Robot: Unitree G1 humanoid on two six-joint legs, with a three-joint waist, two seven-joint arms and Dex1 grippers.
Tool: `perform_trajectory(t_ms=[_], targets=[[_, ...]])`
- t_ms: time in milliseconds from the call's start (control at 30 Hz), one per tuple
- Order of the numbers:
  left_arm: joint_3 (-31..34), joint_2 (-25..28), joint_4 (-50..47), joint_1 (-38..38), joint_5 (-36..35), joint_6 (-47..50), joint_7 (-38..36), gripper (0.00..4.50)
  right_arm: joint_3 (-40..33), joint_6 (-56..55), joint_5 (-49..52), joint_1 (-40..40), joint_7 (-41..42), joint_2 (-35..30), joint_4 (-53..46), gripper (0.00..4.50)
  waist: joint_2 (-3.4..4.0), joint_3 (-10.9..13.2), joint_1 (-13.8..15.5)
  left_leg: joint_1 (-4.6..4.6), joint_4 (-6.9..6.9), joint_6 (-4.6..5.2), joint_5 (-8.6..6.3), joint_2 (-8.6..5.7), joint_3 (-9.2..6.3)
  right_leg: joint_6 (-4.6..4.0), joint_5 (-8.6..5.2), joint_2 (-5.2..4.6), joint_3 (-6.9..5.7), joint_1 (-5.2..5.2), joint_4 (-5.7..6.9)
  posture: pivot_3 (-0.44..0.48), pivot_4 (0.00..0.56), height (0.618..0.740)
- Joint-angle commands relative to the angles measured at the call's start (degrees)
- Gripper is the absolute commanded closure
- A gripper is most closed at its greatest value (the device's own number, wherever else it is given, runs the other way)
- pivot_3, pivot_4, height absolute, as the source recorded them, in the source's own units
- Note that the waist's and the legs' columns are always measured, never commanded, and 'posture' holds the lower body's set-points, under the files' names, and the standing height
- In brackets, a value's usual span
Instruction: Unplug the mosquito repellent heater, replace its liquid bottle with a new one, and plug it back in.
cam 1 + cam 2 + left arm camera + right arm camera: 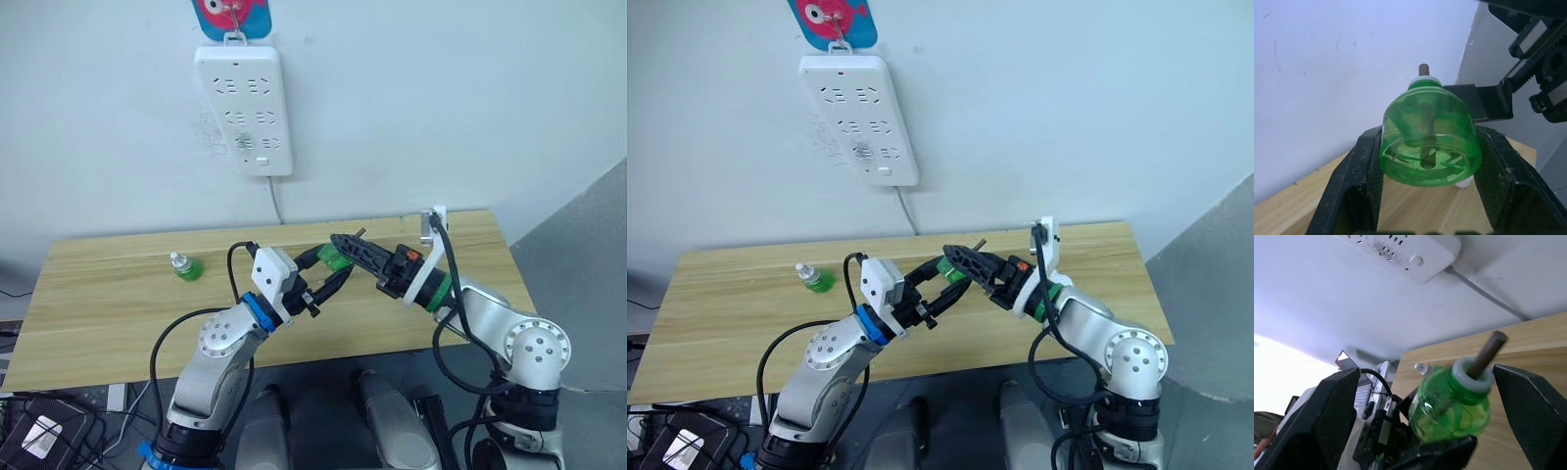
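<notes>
Its liquid bottle (1427, 142), translucent green with a bare dark wick (1488, 354) and no cap, hangs above the table (108, 304), pinched by its sides in my left gripper (331, 269), which is shut on it. My right gripper (345, 245) meets it from the other side, open, with one finger (1322, 421) on each side of the bottle's neck and not touching it. The new one (184, 266), green with a white cap, stands on the table's left part. The mosquito repellent heater is out of view.
The long white power strip (245, 108) hangs on the wall above the table's back edge, its sockets bare, and its cable (275, 204) runs down behind the table. The table's right edge borders a grey wall.
</notes>
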Motion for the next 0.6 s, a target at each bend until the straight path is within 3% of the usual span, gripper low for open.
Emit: perform_trajectory(t_ms=[33,233,267,367,533,600], targets=[[-0.7,-0.3,-2.8,0.0,0.2,-1.1,0.1,2.27,2.1,-1.4,1.8,-0.8,2.4,-0.8,-0.6,1.30,-0.02,-0.1,0.0,0.00,0.00,0.00,0.00,0.00,0.00,0.00,0.00,0.00,0.01,0.01,-0.01,-0.197,0.264,0.740],[-1.4,-0.6,-3.6,-0.3,0.2,-0.9,0.2,2.27,3.8,-2.4,2.9,-1.2,3.8,-2.5,0.5,3.51,-0.02,-0.3,0.1,0.00,0.00,0.00,0.00,0.00,0.00,0.00,0.00,0.00,0.01,0.01,-0.01,-0.191,0.262,0.740],[-1.7,-0.4,-3.7,-0.2,0.4,-1.0,0.0,2.27,3.9,-2.5,3.0,-1.3,4.0,-2.7,0.6,3.69,-0.01,-0.4,0.1,0.00,0.00,0.00,0.00,0.00,0.00,0.00,0.00,0.00,0.01,0.01,0.00,-0.191,0.262,0.740],[-1.7,-0.3,-3.6,0.2,1.0,-0.8,0.7,2.27,4.2,-2.4,3.6,-1.3,4.8,-3.7,0.7,3.68,0.02,-0.6,0.1,0.00,0.00,0.00,0.00,0.00,0.00,0.00,0.00,0.00,0.01,0.01,-0.02,-0.189,0.262,0.740],[-0.9,2.4,-3.8,1.3,1.1,1.1,-0.5,0.58,3.5,-2.5,3.9,-0.7,6.1,-7.5,0.5,3.68,0.02,-0.7,0.1,0.02,0.00,0.00,0.00,0.01,0.00,0.00,0.00,0.02,0.02,0.01,0.00,-0.184,0.263,0.740],[0.2,6.1,-5.1,3.7,1.4,2.2,-1.9,0.01,3.3,-3.5,0.1,-0.5,8.5,-10.6,0.8,3.68,0.01,-0.7,0.1,0.01,0.00,0.00,0.00,0.00,0.00,0.00,0.00,0.01,0.02,0.01,0.00,-0.168,0.269,0.740]])
